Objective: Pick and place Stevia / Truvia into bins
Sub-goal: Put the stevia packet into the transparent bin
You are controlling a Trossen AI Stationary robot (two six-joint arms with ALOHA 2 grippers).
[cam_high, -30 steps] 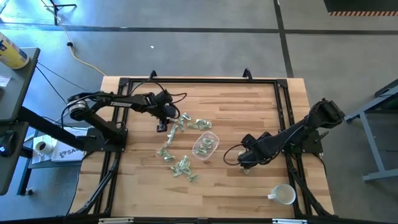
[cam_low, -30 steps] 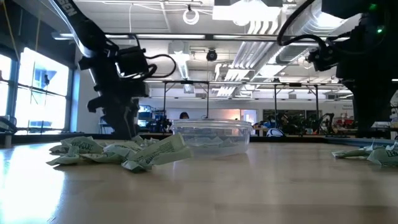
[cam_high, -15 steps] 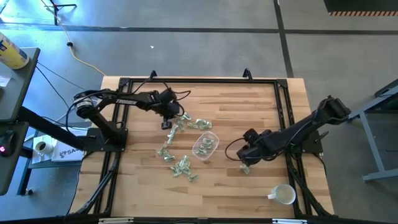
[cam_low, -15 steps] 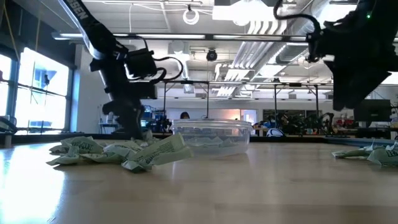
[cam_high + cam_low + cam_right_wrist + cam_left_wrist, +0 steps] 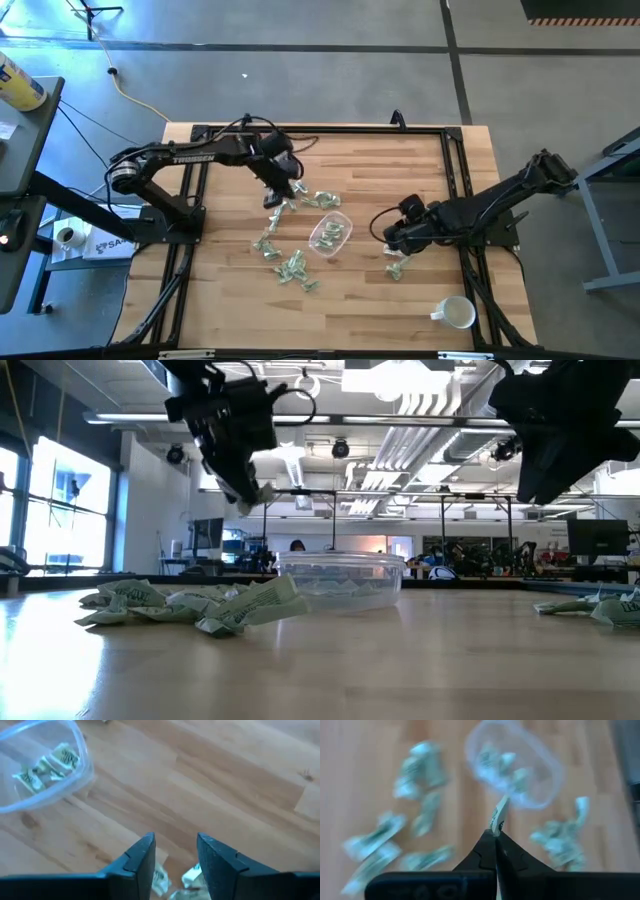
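High view catches it mid-job: clear bin (image 5: 330, 232) at table centre holds a few packets, loose packets (image 5: 292, 266) lie toward the left edge, left gripper (image 5: 496, 836) pinches one packet (image 5: 498, 814) aloft, right gripper (image 5: 174, 851) gapes empty.

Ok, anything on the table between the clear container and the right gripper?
No, in the high view bare wood separates the clear container from the right gripper; the nearest loose packets lie just under the gripper.
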